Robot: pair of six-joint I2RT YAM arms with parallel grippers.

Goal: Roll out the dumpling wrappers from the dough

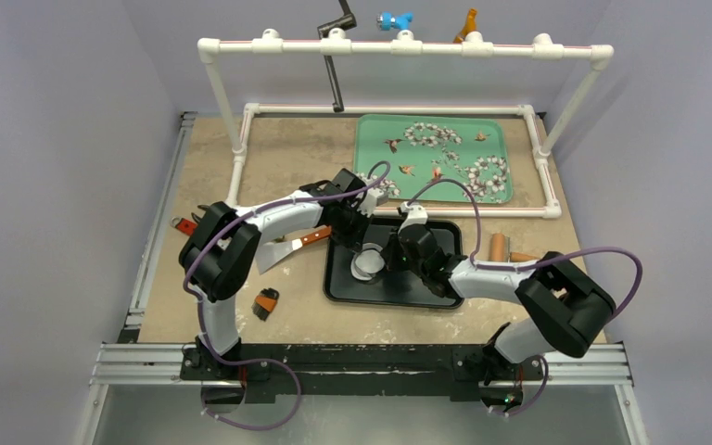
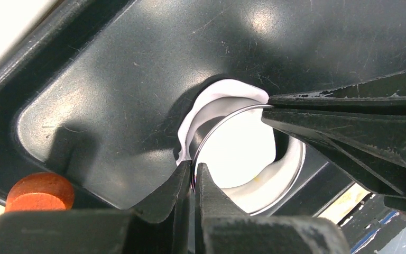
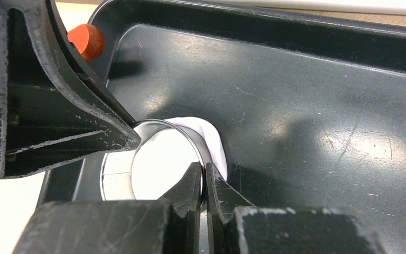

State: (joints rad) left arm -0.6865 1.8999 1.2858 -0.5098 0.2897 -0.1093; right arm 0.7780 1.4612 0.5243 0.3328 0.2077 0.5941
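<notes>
A metal ring cutter point(image 1: 368, 262) stands on white dough in the black tray point(image 1: 426, 292). My left gripper point(image 2: 193, 172) is shut on the ring's rim point(image 2: 211, 138), one finger inside and one outside. My right gripper point(image 3: 203, 172) is shut on the opposite side of the rim point(image 3: 158, 127). Inside the ring lies a flat white round dumpling wrapper point(image 2: 243, 148), as wide as the ring. A curved edge of dough point(image 2: 211, 95) sticks out beyond the ring on the tray floor. In the top view the left gripper point(image 1: 360, 241) and the right gripper point(image 1: 391, 258) meet over the ring.
A green flower-printed tray point(image 1: 436, 158) lies behind, inside a white pipe frame point(image 1: 399, 46). A spatula point(image 1: 287, 248) lies left of the black tray, and a small brown object point(image 1: 266, 303) near the front. A wooden roller point(image 1: 498, 246) lies to the right. The end of the spatula's orange handle point(image 2: 37, 191) sits at the tray's edge.
</notes>
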